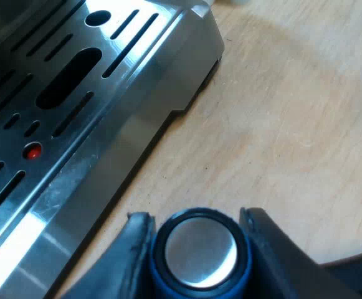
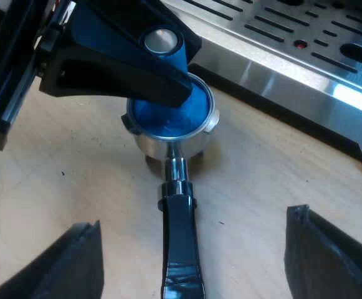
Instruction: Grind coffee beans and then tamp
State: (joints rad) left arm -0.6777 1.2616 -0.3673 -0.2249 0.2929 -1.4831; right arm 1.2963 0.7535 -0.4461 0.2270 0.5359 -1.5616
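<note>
**So, tamper's down in the basket, mind the tilt**

Left wrist view first. My left gripper (image 1: 194, 225) has its fingers (image 1: 134, 252) pinching the blue tamper (image 1: 200, 252) by the neck, with the shiny cap facing the camera. Underneath is bare wooden desk (image 1: 280, 124). The espresso machine (image 1: 75, 118) sits just beside it, its slotted drip tray (image 1: 56, 93) and front corner close to the fingers. No desk edge to go by, so that corner is my landmark.

Right wrist view. The metal holder (image 2: 171, 144) stands on the desk near the machine's front edge. The tamper's blue base sits inside its basket, held from above by the left arm. The dark handle (image 2: 182, 243) runs out along the desk between the fingers of my right gripper (image 2: 193, 221), which are spread wide and touching nothing.

What could go wrong, I reckon: nothing is steadying the holder. An off-centre push could tip the basket or skid it across the desk, and you'd get a lopsided puck. The left arm's bulk hangs over the basket and the tray lip is near, so there's little room to swing.
</note>
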